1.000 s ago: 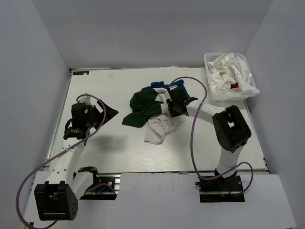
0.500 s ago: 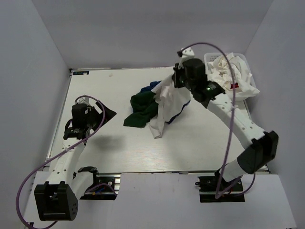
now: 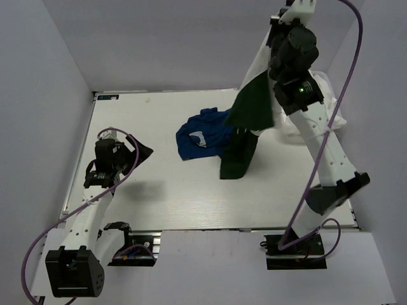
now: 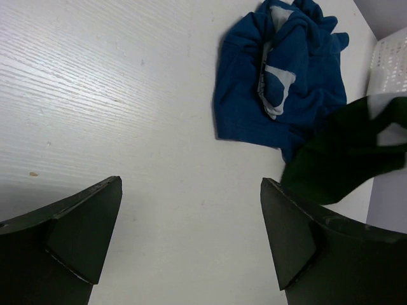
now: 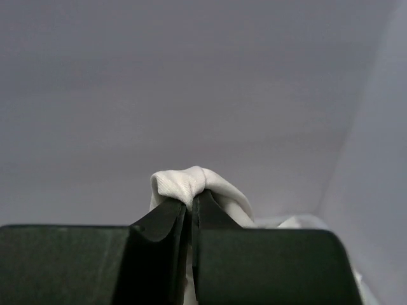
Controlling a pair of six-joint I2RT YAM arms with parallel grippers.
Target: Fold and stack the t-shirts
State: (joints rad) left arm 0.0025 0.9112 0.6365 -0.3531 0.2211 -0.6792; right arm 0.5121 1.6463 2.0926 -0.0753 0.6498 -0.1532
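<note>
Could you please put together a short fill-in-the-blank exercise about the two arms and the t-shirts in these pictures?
1. The right gripper is ____ on a fold of the white t-shirt.
2. The dark green t-shirt hangs in the air below the raised ____ arm.
3. The blue t-shirt, crumpled on the table, bears a ____ print.
4. The left gripper is ____, with nothing between its fingers.

Missing words: shut; right; white; open.
</note>
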